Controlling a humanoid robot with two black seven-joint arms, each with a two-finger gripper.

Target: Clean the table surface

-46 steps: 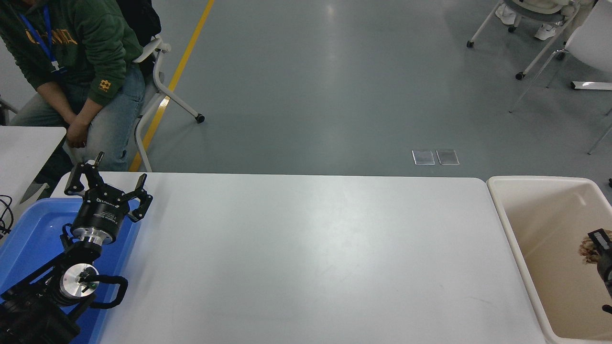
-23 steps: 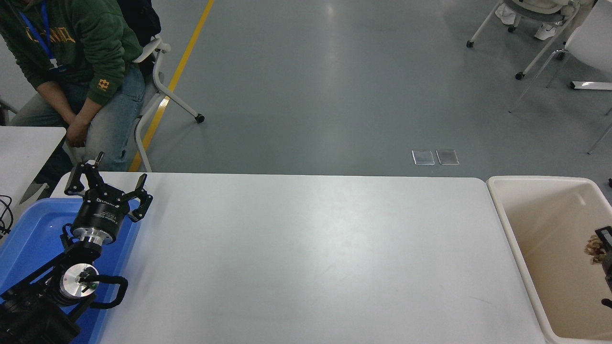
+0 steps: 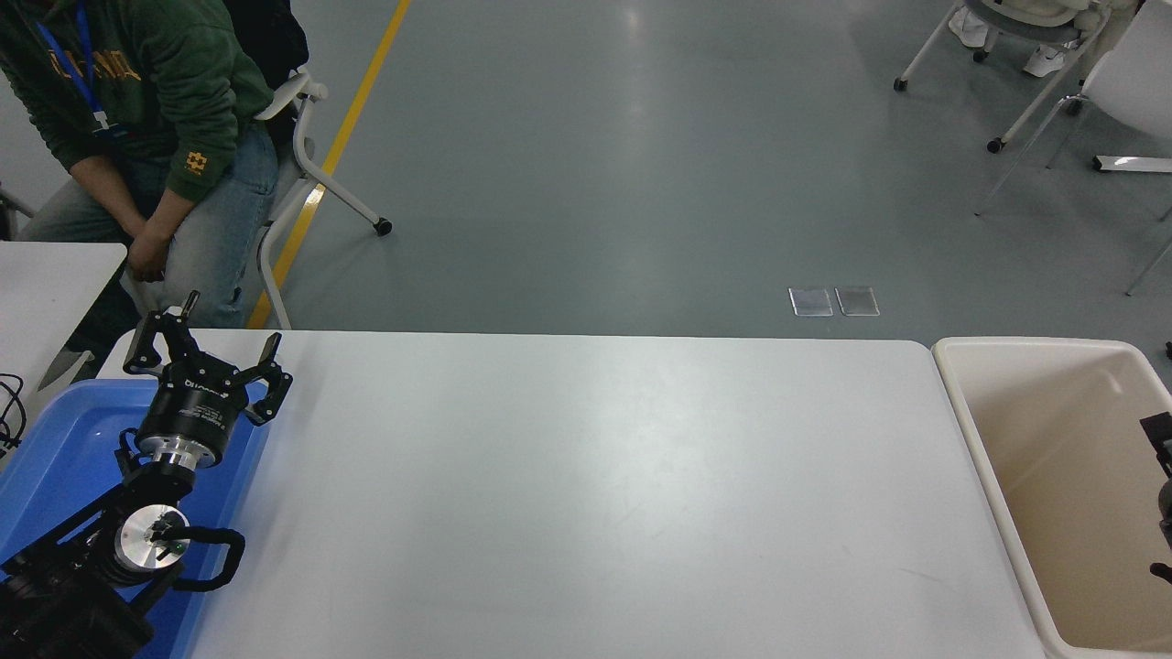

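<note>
The bench surface, a wide matte white top with rounded corners, fills the lower middle of the head view and shows only faint scuffs. At its left end sits a blue tray, and over that tray's far right part the left gripper hangs with its fingers spread apart, grasping nothing. Just beside the bench's right end stands a beige bin. Only a sliver of the right gripper shows at the right edge above the bin, so I cannot tell how its fingers stand. A person in a green hoodie sits on a chair beyond the far left corner.
</note>
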